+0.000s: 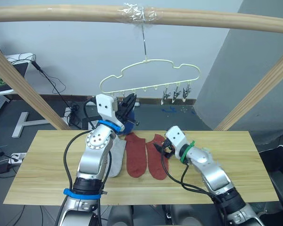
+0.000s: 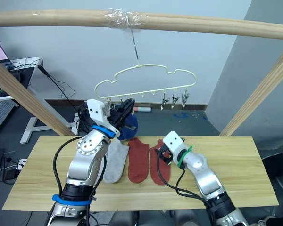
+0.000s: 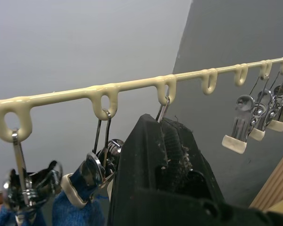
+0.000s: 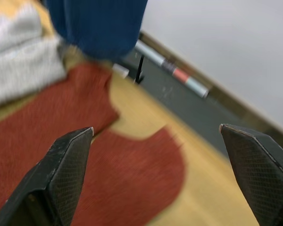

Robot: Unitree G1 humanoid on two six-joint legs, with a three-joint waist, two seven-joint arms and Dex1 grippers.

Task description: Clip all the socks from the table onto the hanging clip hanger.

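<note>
Working down from the big pieces: the light wood table point(image 2: 236, 160) carries four socks in a row, and the pale yellow clip hanger point(image 1: 151, 77) hangs from the wooden bar point(image 1: 217, 19) above it. The job looks under way rather than nearly done. Blue sock fabric point(image 3: 70, 212) hangs in the clips at the hanger's left end, just beside the left gripper point(image 1: 127, 106); how many blue socks are up there I cannot tell. The left gripper is raised to the clip row, its black fingers point(image 3: 160, 155) pressed together right under a clip wire, with the clip held between them. Three free silver clips point(image 3: 254, 122) dangle close together on its far side. Down on the table, two light grey socks point(image 2: 115, 160) and two rust red socks point(image 2: 137, 157) lie side by side, unclipped. The right gripper point(image 4: 155, 136) hovers low with fingers spread wide, the nearer rust red sock point(image 4: 132, 179) lying directly below and between them. Those four, at least, remain to be hung.
</note>
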